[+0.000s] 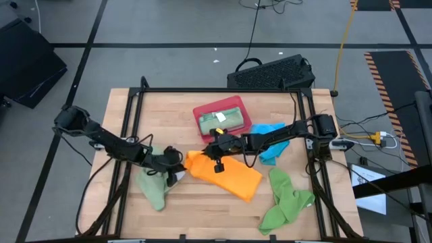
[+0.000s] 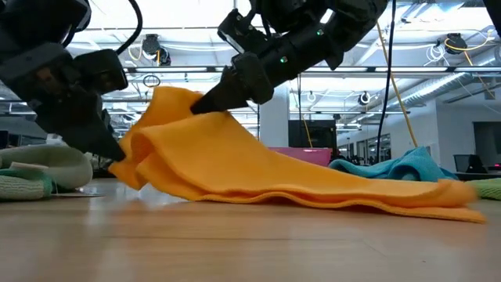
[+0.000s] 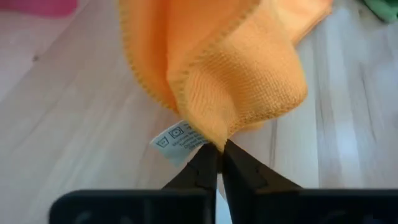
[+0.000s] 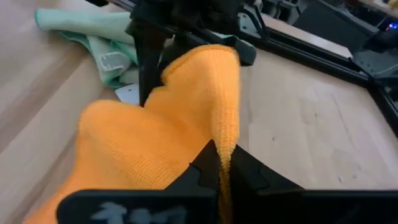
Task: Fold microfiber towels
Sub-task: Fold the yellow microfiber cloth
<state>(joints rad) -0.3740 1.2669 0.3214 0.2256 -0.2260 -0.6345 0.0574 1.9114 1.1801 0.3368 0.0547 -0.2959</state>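
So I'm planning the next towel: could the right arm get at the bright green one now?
Probably not yet: the right gripper is shut on the orange towel. The bright green towel lies uncovered on its side.

The left arm reaches low across the bench from its left side, its left pincer (image 3: 219,149) pinched shut on a corner of the orange towel (image 1: 226,173). The right arm stretches in from the opposite side (elbow raised), its right pincer (image 4: 222,152) clamped on the towel's upper edge, lifted above the bench.

Red tray (image 1: 202,121) on wooden table (image 1: 304,216); black case (image 1: 273,73) on floor beyond table's far edge.
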